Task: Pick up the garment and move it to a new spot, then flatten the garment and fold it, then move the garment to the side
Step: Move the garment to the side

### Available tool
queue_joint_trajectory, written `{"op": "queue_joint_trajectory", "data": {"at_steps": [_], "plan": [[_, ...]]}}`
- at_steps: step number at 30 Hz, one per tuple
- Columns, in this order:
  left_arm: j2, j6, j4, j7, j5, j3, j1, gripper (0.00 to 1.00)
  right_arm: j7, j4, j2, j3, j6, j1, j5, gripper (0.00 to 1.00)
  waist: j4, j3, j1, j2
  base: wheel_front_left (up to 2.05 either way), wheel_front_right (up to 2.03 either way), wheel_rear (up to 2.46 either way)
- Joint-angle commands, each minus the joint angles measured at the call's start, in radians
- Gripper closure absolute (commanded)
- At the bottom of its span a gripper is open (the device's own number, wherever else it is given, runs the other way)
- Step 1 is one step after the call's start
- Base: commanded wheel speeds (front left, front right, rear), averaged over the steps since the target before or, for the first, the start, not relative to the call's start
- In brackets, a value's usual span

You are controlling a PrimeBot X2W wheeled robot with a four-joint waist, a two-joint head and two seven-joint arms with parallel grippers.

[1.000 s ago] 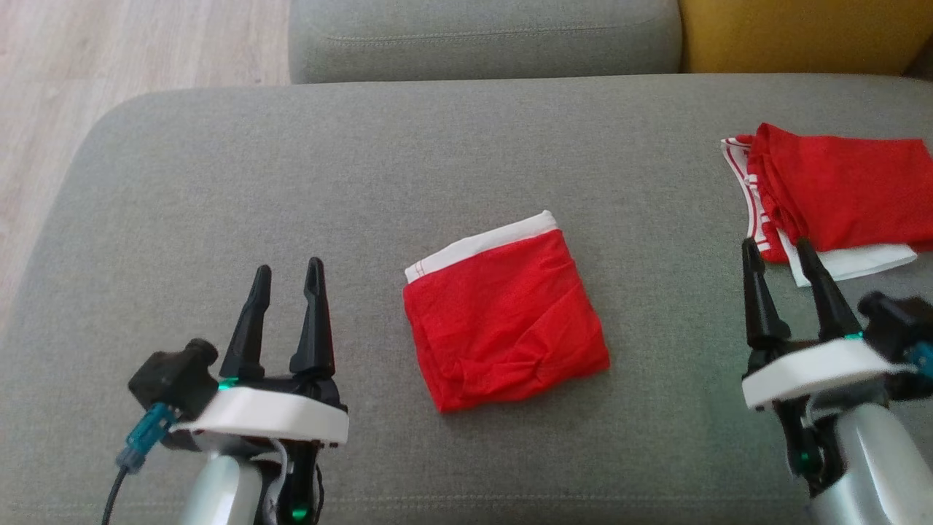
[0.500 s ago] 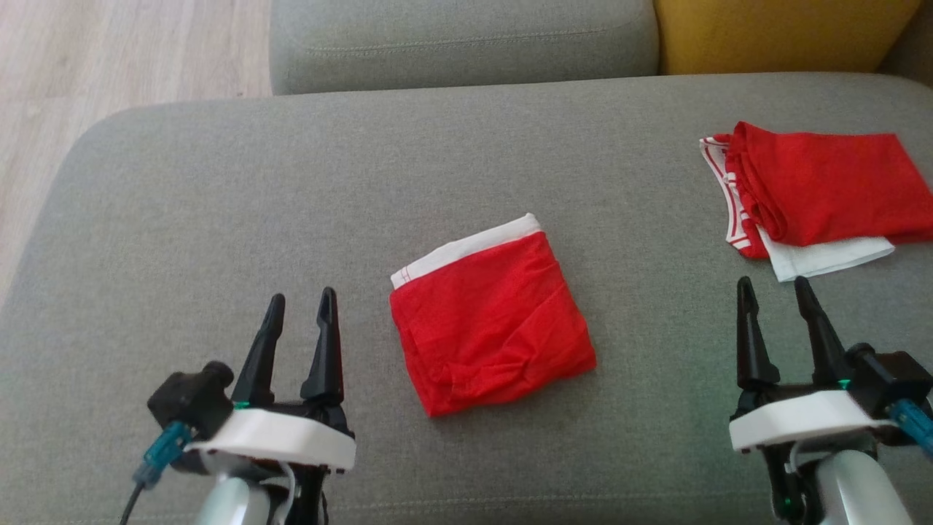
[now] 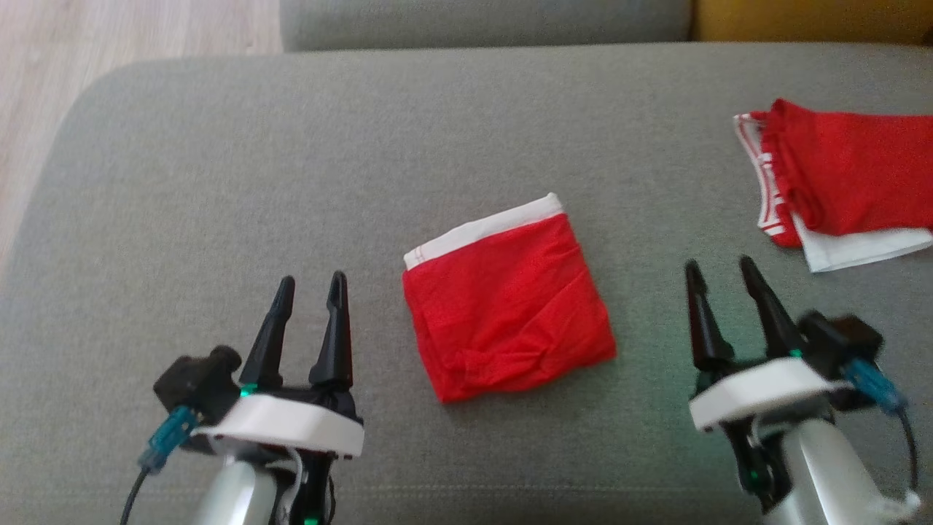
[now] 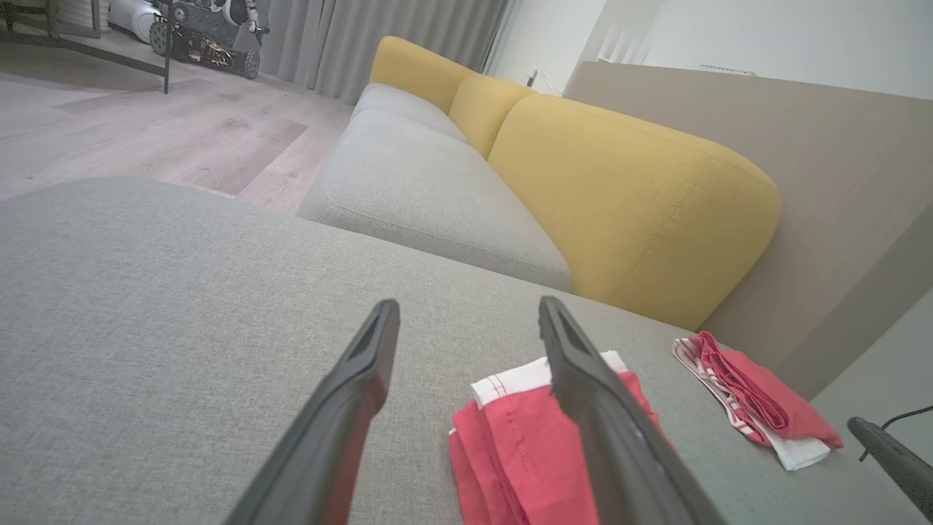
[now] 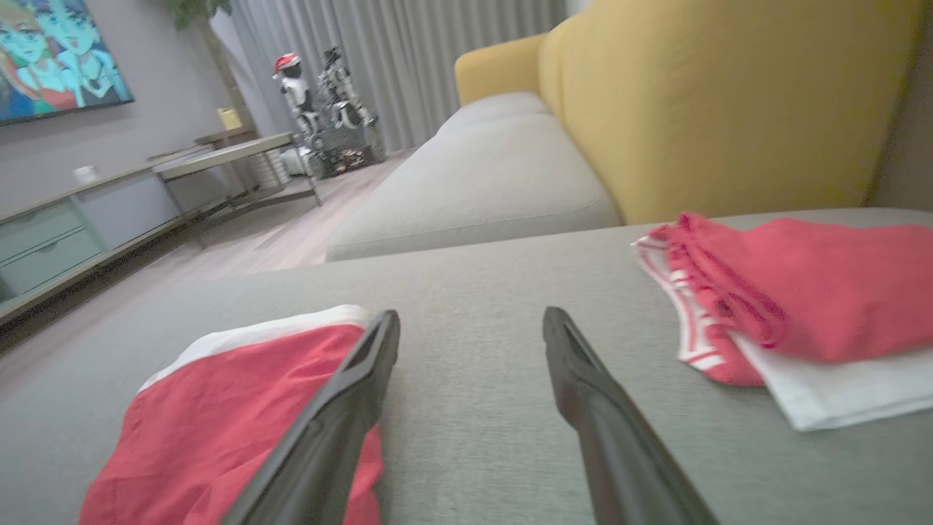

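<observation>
Flanking the folded red garment (image 3: 506, 299) at mid-cushion (image 3: 219, 182): left gripper (image 3: 312, 279) and right gripper (image 3: 718, 263), fingers spread wide, holding nothing, clear of the cloth. Probably staged for sliding it aside toward the other red pile (image 3: 845, 168).

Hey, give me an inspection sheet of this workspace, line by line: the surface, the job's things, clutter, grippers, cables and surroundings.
Surface: grey sofa cushion, no stains seen.
Job's things: red garment with a white waistband, folded into a rough square, lying mid-cushion.
Clutter: red and white clothes pile near the cushion's right edge, apart from the garment.
Grippers: left gripper and right gripper both open and empty, one on each side of the garment.
Cables: blue connector with a dark lead at the left wrist; another blue connector at the right wrist.
Surroundings: yellow backrest, wooden floor, grey curtains.
</observation>
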Motion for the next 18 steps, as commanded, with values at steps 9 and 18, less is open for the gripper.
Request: {"op": "queue_joint_trajectory", "data": {"at_steps": [9,18], "plan": [[0.003,-0.006,-0.029,-0.012,-0.004,0.000,-0.096,0.00,0.129,0.116,-0.044,0.158,0.007,-0.171,0.163,0.00,0.089,0.092,0.0000,0.0000,0.00,0.00,0.00],[0.003,-0.001,-0.025,-0.012,-0.008,-0.007,-0.107,0.00,0.221,0.258,-0.068,0.232,0.007,-0.226,0.310,0.00,0.145,0.099,0.0000,0.0000,0.00,0.00,0.00]]}}
